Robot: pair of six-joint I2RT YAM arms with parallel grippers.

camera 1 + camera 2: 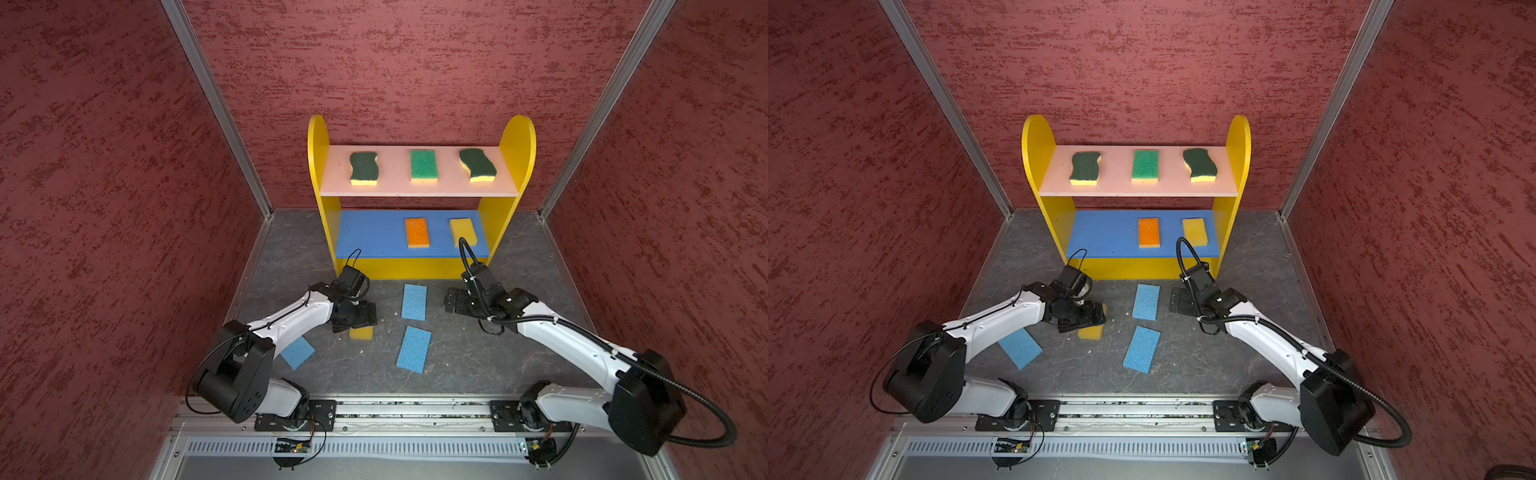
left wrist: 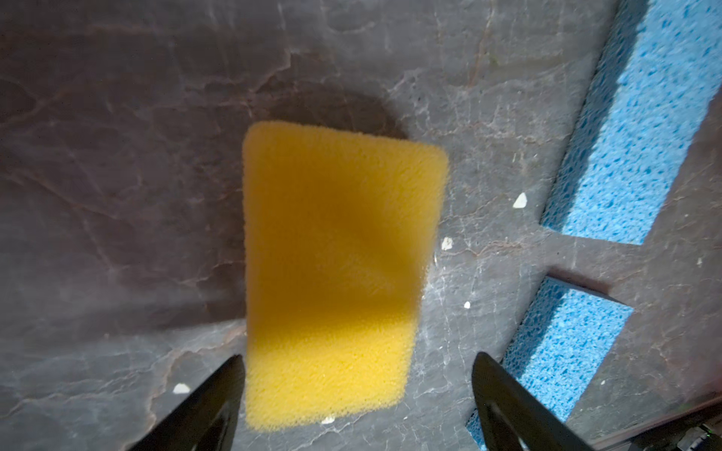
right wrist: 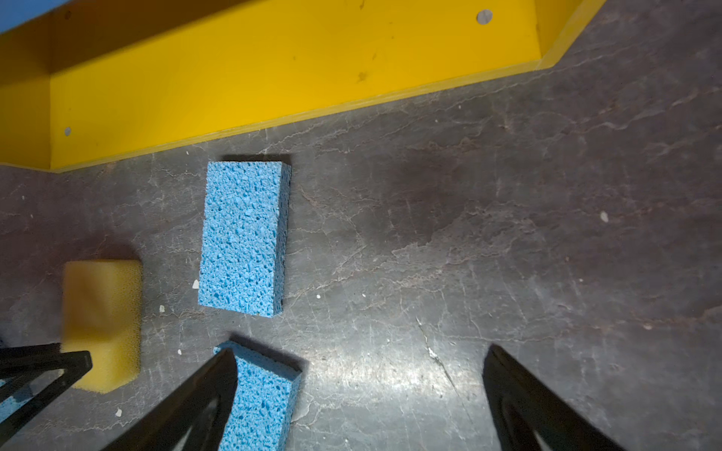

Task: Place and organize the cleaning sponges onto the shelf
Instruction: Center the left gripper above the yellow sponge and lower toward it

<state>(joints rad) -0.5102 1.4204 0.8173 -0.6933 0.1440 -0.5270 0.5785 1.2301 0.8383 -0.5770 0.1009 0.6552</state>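
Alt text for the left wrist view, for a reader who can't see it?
A yellow sponge lies flat on the dark table, one end between the fingers of the open left gripper. Two blue sponges lie flat beside it, with a gap between them.

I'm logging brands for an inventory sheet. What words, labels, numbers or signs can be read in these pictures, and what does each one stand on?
None can be read.
The shelf is plain painted board with no label.
The yellow sponge and the blue sponge, both seen close up, are bare foam with no print.
The circuit board on the front rail is too small to show any marking.
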